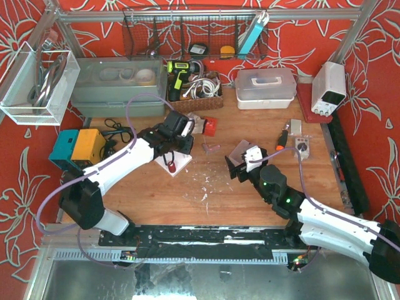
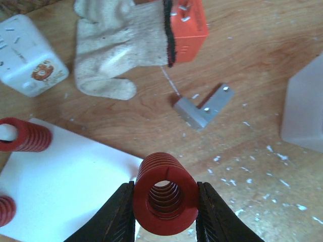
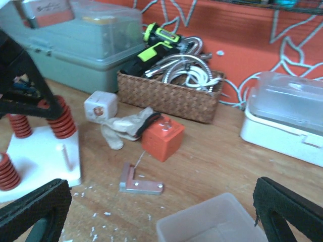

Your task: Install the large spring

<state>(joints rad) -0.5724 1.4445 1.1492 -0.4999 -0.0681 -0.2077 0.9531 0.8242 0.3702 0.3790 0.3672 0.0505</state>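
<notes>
Firmly pinching large spring (image 2: 164,194) with left fingers (image 2: 118,217), lower centre, at white plate's (image 2: 75,186) edge; right fingers (image 3: 35,206) spread wide, empty.

I read the wooden tabletop (image 1: 187,209) near the middle as open passage. Beyond the white square base plate (image 2: 75,186), a grey metal L-bracket (image 2: 202,108), a white knit glove (image 2: 116,45) and an orange box (image 2: 186,27) crowd the way. A translucent plastic tub (image 2: 305,111) walls off the right. A red coil spring (image 2: 22,135) stands at the plate's left edge.
</notes>
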